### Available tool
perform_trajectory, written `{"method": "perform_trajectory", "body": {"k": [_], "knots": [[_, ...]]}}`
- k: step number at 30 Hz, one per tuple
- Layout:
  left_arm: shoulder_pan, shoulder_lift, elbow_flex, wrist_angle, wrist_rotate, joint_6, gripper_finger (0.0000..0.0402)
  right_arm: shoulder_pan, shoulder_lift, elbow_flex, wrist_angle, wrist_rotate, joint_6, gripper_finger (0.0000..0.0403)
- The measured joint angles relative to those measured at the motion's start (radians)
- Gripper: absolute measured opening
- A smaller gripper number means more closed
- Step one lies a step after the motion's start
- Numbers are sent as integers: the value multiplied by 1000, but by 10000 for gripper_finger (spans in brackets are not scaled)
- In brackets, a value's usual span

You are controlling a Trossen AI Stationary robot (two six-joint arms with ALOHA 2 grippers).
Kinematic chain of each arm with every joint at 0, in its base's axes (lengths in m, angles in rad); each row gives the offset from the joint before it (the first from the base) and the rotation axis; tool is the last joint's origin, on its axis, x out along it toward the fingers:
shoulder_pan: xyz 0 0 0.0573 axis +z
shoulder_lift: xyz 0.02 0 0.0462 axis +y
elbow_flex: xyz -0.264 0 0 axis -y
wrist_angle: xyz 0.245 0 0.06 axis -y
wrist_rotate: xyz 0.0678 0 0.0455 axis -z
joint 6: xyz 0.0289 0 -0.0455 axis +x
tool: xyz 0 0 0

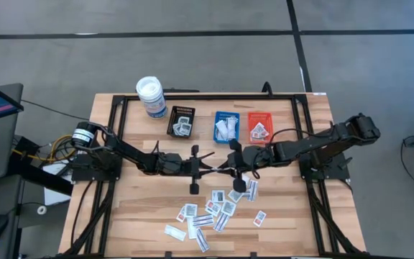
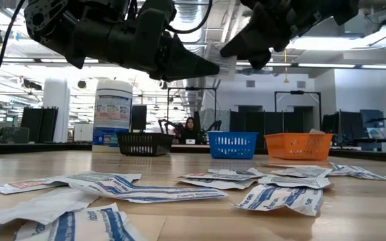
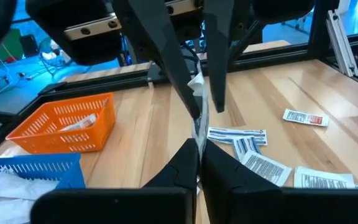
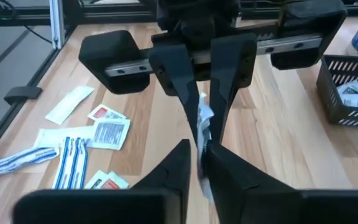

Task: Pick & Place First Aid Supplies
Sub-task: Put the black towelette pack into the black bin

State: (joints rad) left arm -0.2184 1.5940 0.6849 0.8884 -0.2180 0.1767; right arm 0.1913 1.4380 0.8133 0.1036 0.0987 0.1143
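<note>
High view shows bare wood between the three trays at the table's far edge and the scattered first aid supplies nearer the front. Both arms meet mid-table, above the board. The left gripper and the right gripper face each other tip to tip, each clamped on one white packet held between them.

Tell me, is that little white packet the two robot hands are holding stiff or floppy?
Probably floppy and light: the packet, pinched between the left gripper and right gripper above the table, looks crumpled and bent. The loose packets lie wrinkled too, so they likely slide easily.
</note>
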Motion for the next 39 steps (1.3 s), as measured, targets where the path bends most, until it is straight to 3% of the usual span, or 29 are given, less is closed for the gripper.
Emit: {"method": "perform_trajectory", "body": {"k": [8,12,21,26,32,39], "knots": [[0,0,0,10,1,-1,12,11,-1,-1,21,4,-12,87],[0,0,1,10,0,-1,10,-7,5,-1,123,4,-57,96],[1,0,1,31,0,-1,9,-49,10,-1,117,0,-42,103],[6,0,2,46,2,-1,12,-50,10,-1,119,-54,-44,85],[10,0,2,48,2,-1,9,-50,10,-1,113,-72,-45,10],[10,0,2,48,1,-1,11,-56,10,-1,114,-73,-45,11]]}}
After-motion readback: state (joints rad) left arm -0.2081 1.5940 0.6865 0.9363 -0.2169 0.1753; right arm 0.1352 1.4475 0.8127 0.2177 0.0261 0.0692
